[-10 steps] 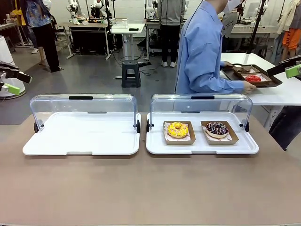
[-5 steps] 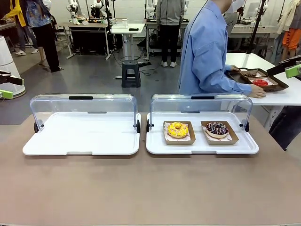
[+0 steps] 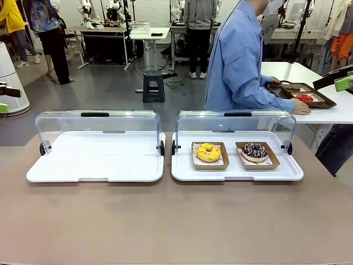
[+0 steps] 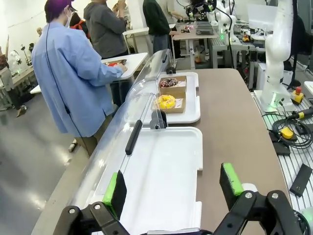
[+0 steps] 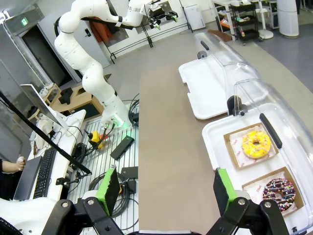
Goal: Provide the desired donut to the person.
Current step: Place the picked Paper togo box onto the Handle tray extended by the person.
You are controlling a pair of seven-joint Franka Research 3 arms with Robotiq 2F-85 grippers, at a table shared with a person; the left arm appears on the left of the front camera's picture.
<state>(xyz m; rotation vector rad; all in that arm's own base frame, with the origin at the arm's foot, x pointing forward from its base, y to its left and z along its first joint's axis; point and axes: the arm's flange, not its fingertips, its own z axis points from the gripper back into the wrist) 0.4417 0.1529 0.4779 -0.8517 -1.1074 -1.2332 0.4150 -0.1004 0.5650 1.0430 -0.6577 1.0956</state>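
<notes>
Brown table (image 3: 176, 221) with two white trays (image 3: 99, 160) under raised clear lids (image 3: 234, 118). Yellow donut (image 3: 208, 152) and chocolate donut (image 3: 254, 150) side by side in right tray. Person (image 3: 237, 61) turned toward side table. Left gripper (image 4: 173, 188) and right gripper (image 5: 166, 188) spread wide, holding nothing.

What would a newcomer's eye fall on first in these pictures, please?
Probably the yellow donut and the chocolate sprinkled donut, side by side in cardboard trays on the right white tray under its raised clear lid. Next, the person in light blue beyond the table, turned away toward a side table, hand on a dark tray.
</notes>
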